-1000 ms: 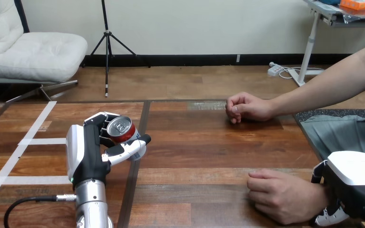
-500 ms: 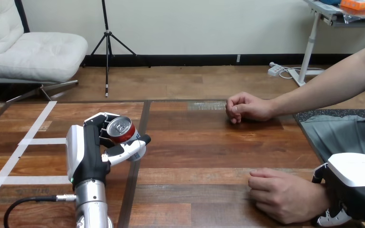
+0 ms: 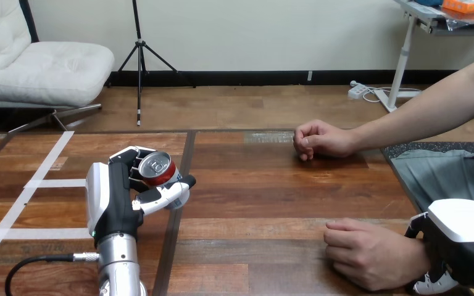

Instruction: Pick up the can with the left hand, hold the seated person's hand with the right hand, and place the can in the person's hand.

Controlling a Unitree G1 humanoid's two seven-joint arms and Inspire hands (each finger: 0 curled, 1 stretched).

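Head view: person's nearer hand lies beside right hand.

1. Head view: the camera sits high behind both arms and faces forward and down across the wooden table.
2. The left hand is close under the lens. The can in its curled fingers shows its top, so the angle there is steep.
3. The right hand is cropped by the frame's corner. How it meets the person's near hand beside it is unclear.
4. The person's far hand lies well beyond the right hand, seen at a shallower angle.
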